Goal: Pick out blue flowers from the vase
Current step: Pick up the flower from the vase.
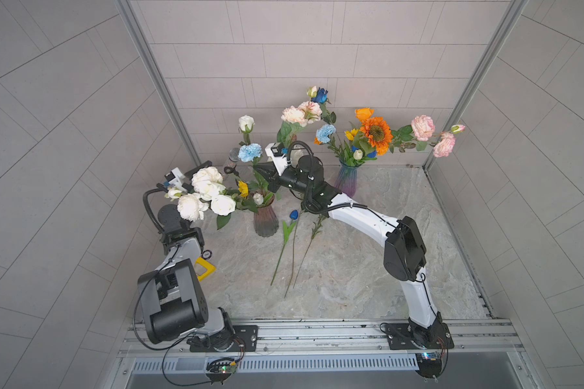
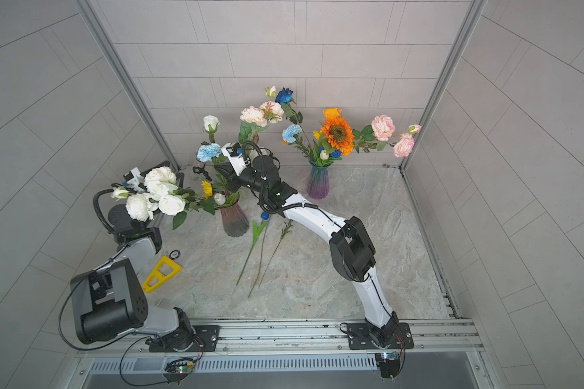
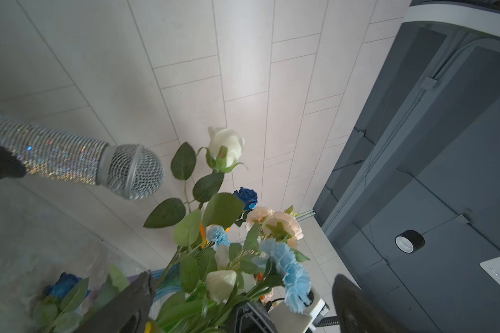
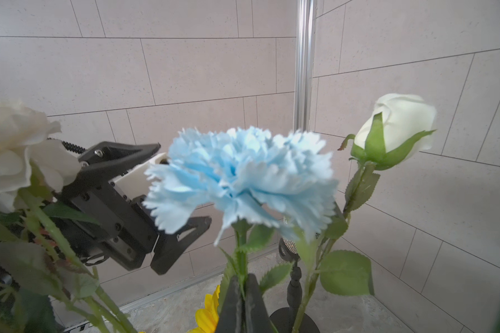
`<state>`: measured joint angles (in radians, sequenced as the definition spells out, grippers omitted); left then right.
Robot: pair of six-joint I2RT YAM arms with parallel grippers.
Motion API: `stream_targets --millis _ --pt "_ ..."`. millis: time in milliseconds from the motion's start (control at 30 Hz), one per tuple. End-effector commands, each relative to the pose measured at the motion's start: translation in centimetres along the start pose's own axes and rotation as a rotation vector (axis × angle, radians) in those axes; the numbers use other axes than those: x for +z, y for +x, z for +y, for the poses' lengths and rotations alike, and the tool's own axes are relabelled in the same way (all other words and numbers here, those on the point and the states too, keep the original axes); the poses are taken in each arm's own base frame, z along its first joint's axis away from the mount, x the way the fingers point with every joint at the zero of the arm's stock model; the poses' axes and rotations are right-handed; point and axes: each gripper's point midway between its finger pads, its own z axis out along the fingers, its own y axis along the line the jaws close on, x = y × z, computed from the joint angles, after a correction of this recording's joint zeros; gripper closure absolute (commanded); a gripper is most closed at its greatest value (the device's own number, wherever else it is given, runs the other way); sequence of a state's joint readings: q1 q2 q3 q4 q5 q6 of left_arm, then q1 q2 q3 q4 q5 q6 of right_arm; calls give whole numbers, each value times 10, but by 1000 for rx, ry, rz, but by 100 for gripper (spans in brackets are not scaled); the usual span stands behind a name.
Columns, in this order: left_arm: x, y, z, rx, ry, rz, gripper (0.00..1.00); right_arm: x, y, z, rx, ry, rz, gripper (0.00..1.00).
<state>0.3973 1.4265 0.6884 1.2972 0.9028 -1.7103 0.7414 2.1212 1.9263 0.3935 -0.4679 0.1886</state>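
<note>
Light blue carnation (image 1: 250, 152) stands over the smoky vase (image 1: 266, 219) in both top views. The right gripper (image 1: 262, 170) is half buried in leaves there, and white roses (image 1: 208, 185) hide most of the left gripper (image 1: 199, 167).

Left wrist: left gripper (image 3: 244, 276) spread wide, sparkly microphone (image 3: 130, 170) close by.

Right wrist: right gripper (image 4: 242, 278) clamped on the carnation's stem.
</note>
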Motion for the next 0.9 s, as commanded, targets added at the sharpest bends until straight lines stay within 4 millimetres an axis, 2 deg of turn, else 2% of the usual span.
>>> stream_targets --millis 0,100,333,400,667,867 --pt "-6 20 8 19 -9 85 0 2 -8 6 -5 -20 -30 99" --pt "-11 26 16 31 -30 88 0 1 -13 7 -11 -23 -37 99" --pt "-3 27 -4 84 8 86 0 -5 -27 12 -34 -25 -37 100" --pt "0 28 -4 89 -1 92 0 -8 -29 12 -38 -23 -36 100" --pt "-1 29 4 144 -82 97 0 -22 -56 25 -94 -28 -55 100" --pt "-1 31 0 192 -130 112 0 -30 -81 36 -130 -31 -92 99"
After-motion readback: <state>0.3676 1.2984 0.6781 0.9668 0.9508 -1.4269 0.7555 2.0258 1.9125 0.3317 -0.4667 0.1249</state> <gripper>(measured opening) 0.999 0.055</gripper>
